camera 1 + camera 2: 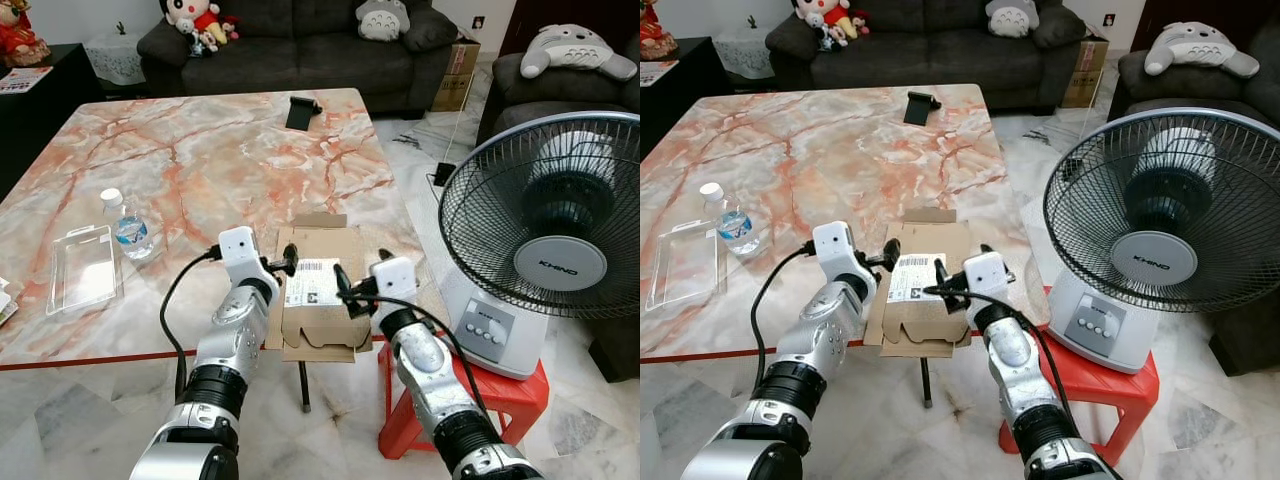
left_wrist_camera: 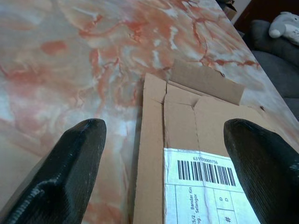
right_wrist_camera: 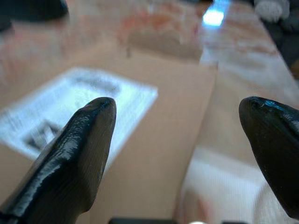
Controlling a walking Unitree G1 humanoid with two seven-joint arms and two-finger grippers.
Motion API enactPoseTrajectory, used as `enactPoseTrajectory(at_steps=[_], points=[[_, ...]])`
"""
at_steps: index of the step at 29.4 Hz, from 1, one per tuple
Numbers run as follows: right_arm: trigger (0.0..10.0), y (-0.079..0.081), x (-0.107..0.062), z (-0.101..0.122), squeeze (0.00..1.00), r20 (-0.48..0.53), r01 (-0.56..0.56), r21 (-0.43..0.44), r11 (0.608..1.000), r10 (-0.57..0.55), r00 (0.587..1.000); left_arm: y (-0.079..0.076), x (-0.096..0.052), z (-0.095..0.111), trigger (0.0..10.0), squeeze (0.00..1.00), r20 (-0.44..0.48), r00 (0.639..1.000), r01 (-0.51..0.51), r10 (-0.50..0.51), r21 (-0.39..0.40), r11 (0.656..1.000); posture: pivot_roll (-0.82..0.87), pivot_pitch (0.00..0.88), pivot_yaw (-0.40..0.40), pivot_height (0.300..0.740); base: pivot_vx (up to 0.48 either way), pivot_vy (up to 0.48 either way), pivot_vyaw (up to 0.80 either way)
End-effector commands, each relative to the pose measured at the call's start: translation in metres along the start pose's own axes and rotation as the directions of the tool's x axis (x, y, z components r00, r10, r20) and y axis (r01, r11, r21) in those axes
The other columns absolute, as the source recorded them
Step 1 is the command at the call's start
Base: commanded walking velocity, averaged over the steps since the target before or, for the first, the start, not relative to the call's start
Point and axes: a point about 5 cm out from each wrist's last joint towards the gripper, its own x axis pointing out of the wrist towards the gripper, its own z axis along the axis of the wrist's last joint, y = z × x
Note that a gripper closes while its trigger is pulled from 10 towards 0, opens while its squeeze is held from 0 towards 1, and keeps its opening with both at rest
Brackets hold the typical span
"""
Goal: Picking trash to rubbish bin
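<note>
Flattened cardboard box (image 1: pixel 318 292) with a white shipping label (image 1: pixel 312 282) lies at the near edge of the marble table (image 1: pixel 200 160), partly overhanging it. From the head camera, the left gripper (image 1: pixel 288 265) sits at the cardboard's left edge and the right gripper (image 1: pixel 343 290) over its right side. A water bottle (image 1: pixel 127 225) stands beside a clear plastic tray (image 1: pixel 82 267) further left, and a fan (image 1: pixel 548 235) sits on a red stool (image 1: pixel 490 395) to the right. From the left wrist, the black fingers (image 2: pixel 65 172) are spread wide, the cardboard's edge and barcode between them. From the right wrist, the fingers (image 3: pixel 74 158) also stand well apart, above the blurred cardboard and label.
</note>
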Motion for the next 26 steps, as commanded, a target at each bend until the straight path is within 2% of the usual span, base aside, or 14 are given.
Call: enactPoseTrajectory(at_steps=[1,2,4,6,12,17,23,24,26], points=[[10.0,-0.001,0.000,-0.006,0.00,-0.052,0.013,-0.058,0.998,-0.016,0.999,-0.003,-0.001,0.005,10.0,0.00,0.002,1.000,0.019,-0.019,-0.023,1.000,-0.07,0.052,0.026,0.740,0.000,0.000,0.00],[10.0,-0.005,-0.001,-0.011,0.00,-0.082,0.033,-0.115,0.993,-0.043,0.996,-0.006,-0.001,0.006,10.0,0.00,-0.006,0.999,0.035,-0.035,-0.026,0.999,-0.07,0.052,0.026,0.740,0.000,0.000,0.00],[10.0,-0.010,-0.001,-0.012,0.00,-0.087,0.067,-0.160,0.985,-0.082,0.993,-0.008,-0.002,0.006,10.0,0.00,-0.011,0.999,0.050,-0.051,-0.023,0.998,-0.07,0.053,0.027,0.740,0.000,0.000,0.00],[10.0,-0.019,-0.001,-0.011,0.00,-0.087,0.131,-0.173,0.976,-0.148,0.985,-0.011,-0.003,0.007,10.0,0.00,-0.012,0.998,0.065,-0.065,-0.015,0.998,-0.07,0.054,0.028,0.740,0.000,0.000,0.00],[10.0,-0.028,-0.001,-0.010,0.00,-0.087,0.192,-0.176,0.966,-0.209,0.974,-0.014,-0.004,0.007,10.0,0.00,-0.023,0.996,0.085,-0.085,-0.002,0.996,-0.07,0.052,0.030,0.740,0.000,0.000,0.00],[10.0,-0.023,-0.002,-0.014,0.00,-0.107,0.172,-0.178,0.969,-0.193,0.975,-0.019,-0.006,0.004,10.0,0.00,-0.090,0.992,0.083,-0.085,-0.019,0.996,-0.07,0.053,0.030,0.740,0.000,0.000,0.00],[10.0,-0.015,-0.001,-0.014,0.00,-0.106,0.152,-0.166,0.974,-0.171,0.980,-0.024,-0.008,-0.007,10.0,0.00,-0.199,0.978,0.043,-0.059,-0.081,0.996,-0.07,0.053,0.030,0.740,0.000,0.000,0.00],[10.0,-0.014,0.000,-0.014,0.00,-0.105,0.148,-0.170,0.974,-0.167,0.980,-0.023,-0.009,-0.010,10.0,0.00,-0.231,0.973,-0.001,-0.025,-0.113,0.994,-0.07,0.053,0.030,0.740,0.000,0.000,0.00],[10.0,-0.014,0.000,-0.013,0.00,-0.105,0.147,-0.172,0.974,-0.166,0.981,-0.022,-0.010,-0.012,10.0,0.00,-0.258,0.966,-0.033,0.002,-0.115,0.993,-0.07,0.053,0.030,0.740,0.000,0.000,0.00]])
